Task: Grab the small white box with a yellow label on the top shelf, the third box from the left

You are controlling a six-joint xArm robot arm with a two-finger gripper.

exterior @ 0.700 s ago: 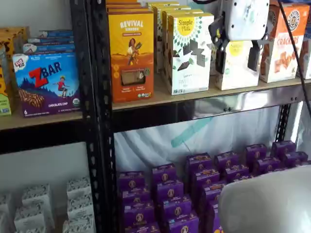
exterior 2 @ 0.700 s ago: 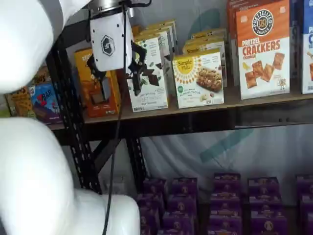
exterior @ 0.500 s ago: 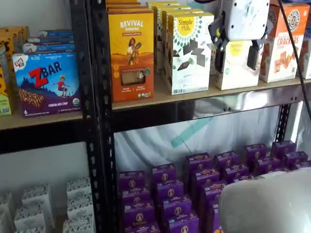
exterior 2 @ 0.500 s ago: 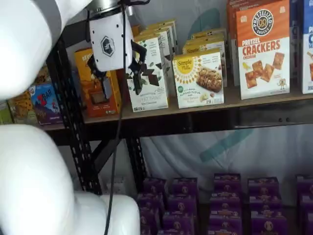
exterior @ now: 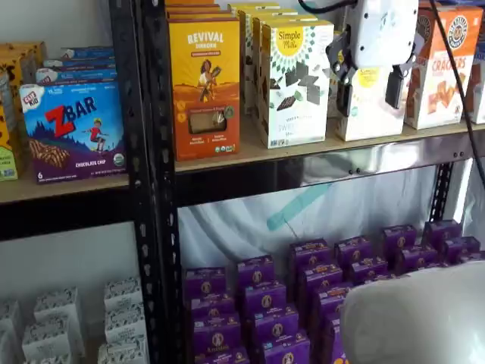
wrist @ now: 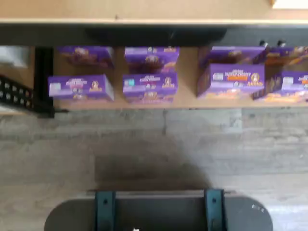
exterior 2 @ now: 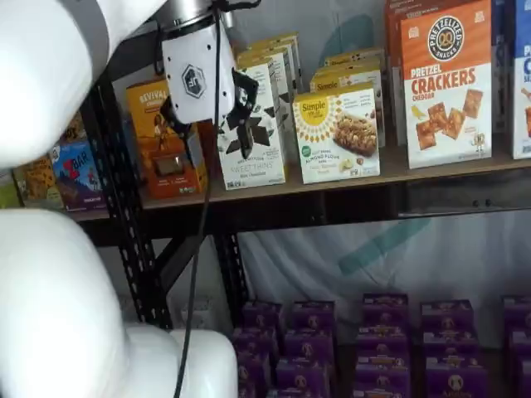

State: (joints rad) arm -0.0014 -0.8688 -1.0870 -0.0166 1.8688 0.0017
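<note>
The claw [exterior: 369, 89] hangs in front of the top shelf [exterior: 318, 148] with its two black fingers [exterior: 343, 97] clearly apart, and there is nothing between them. The small white box [exterior 2: 337, 133] stands upright on this shelf, near the front edge, between the taller white box with dark chocolate squares [exterior 2: 252, 131] and the orange crackers box [exterior 2: 445, 83]. In one shelf view the claw covers only the top and side edges of the small box, so it seems already lined up with it; in the other view it appears in front of the taller chocolate box. The two views do not agree, so I judge that the claw is not yet close to the shelf, and the depth is hard to read.

The main risk, I think, is that a finger comes down on the wrong side. The taller box stands just beside the small one, and the space for a finger there looks narrow. If the claw goes forward a little too far to that side, it may push the taller box back or tip it, or close on two boxes together.

A second risk is the height. The small box is low, so fingers that close too high may catch only its yellow top edge, and it can slip out.

The cable [exterior: 455, 72] hangs in front of the crackers box, and could catch it when the arm pulls back.
</note>
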